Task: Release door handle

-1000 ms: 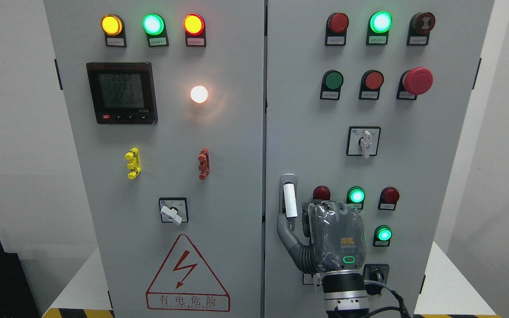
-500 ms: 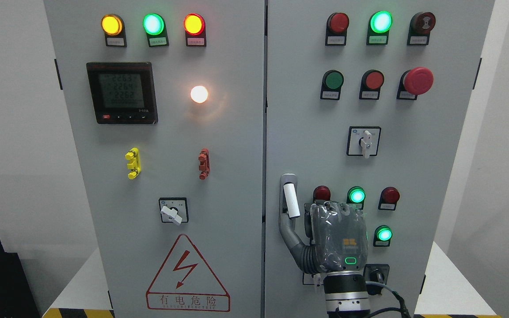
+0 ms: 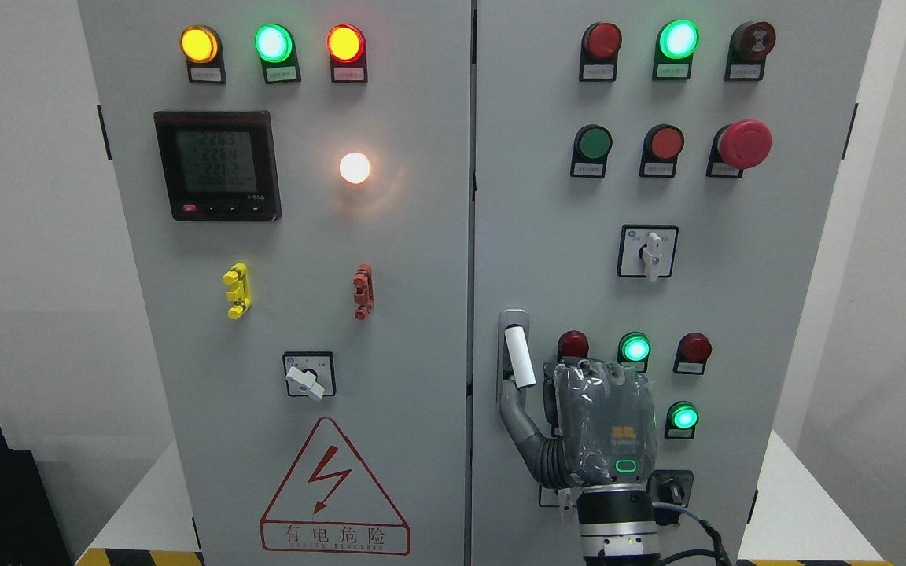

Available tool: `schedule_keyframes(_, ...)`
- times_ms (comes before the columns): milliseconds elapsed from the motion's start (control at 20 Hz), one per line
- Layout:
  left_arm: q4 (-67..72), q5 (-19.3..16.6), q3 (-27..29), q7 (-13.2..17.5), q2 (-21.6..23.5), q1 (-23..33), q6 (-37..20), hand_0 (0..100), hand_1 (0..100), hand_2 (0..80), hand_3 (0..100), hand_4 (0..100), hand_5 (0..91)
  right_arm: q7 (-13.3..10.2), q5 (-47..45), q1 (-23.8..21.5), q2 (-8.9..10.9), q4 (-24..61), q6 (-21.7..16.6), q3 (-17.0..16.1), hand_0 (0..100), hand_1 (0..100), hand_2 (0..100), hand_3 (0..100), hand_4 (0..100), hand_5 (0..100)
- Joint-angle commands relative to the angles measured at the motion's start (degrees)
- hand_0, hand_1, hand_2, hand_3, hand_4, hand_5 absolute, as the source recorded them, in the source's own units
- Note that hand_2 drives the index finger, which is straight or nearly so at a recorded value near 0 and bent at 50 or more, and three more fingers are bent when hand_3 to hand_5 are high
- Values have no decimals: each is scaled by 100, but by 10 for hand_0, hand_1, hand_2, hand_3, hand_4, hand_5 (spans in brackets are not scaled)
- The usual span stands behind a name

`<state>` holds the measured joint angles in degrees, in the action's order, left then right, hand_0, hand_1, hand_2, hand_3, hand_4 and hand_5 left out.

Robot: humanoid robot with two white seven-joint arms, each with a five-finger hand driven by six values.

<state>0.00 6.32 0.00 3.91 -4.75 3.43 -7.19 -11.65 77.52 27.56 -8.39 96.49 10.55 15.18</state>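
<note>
Big grey metal cabinet [image 3: 421,314] w/ two doors is filling my view. My right hand [image 3: 598,420], grey plastic-wrapped, is sitting against the right door, thumb reaching up-left & touching the bottom of the white bar door handle [image 3: 519,358]; other fingers hidden, can't tell their state.

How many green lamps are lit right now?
4: left door top row; right door top row; above the robot hand; right of it. The robot hand may hide others.
</note>
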Motion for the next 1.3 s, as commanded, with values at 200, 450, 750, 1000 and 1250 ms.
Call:
schedule_keyframes(200, -88, 1, -70, 5, 0, 0, -2, 120, 389, 0, 0, 0, 0, -4, 0, 4, -5, 28, -1, -50, 520, 427, 1000, 1000, 1000, 977)
schedule_keyframes(450, -88, 1, -70, 5, 0, 0, -2, 120, 389, 0, 0, 0, 0, -83, 0, 4, -5, 28, -1, -59, 518, 431, 1000, 1000, 1000, 977)
schedule_keyframes(750, -88, 1, -70, 5, 0, 0, -2, 120, 389, 0, 0, 0, 0, -92, 0, -5, -5, 37, -1, -77, 519, 422, 1000, 1000, 1000, 977)
schedule_keyframes(1000, -88, 1, -70, 5, 0, 0, -2, 120, 389, 0, 0, 0, 0, -83, 0, -13, -5, 28, -1, -68, 527, 420, 1000, 1000, 1000, 977)
schedule_keyframes(1250, -88, 1, -70, 5, 0, 0, -2, 120, 389, 0, 0, 0, 0, -83, 9, -22, 4, 28, -1, -85, 518, 433, 1000, 1000, 1000, 977)
